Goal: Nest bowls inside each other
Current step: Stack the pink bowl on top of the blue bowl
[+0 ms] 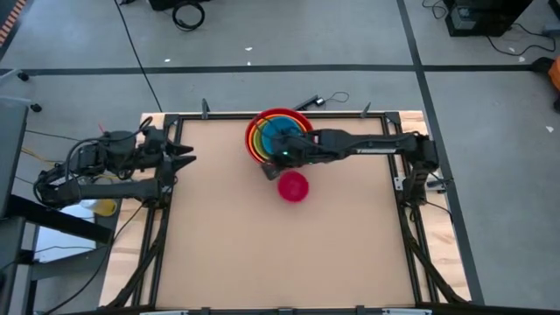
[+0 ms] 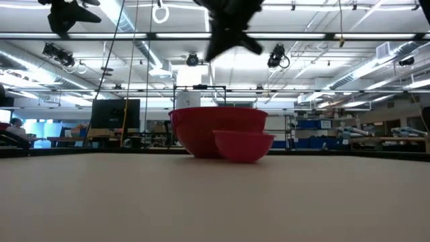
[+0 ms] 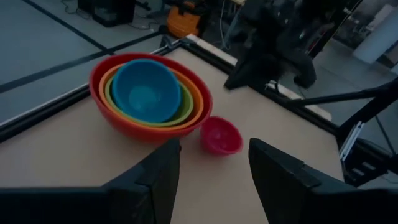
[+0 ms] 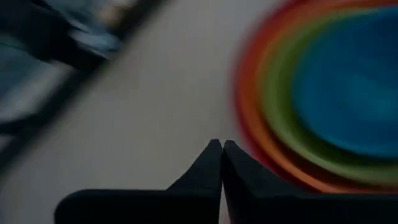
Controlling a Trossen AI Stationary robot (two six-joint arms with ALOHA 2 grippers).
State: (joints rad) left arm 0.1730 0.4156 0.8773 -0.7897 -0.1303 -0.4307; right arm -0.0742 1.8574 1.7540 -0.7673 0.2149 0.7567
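My right gripper (image 4: 221, 148) hangs pinched together and empty beside the nested stack (image 1: 278, 133); the small pink bowl (image 1: 293, 186) sits just below my jaws, unnested, so I must spread them.

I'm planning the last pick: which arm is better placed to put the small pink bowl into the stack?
Probably the right. Its gripper, fingers shut and empty, hangs right by the pink bowl and the nested stack. The left gripper waits open at the table's left edge, far from both.
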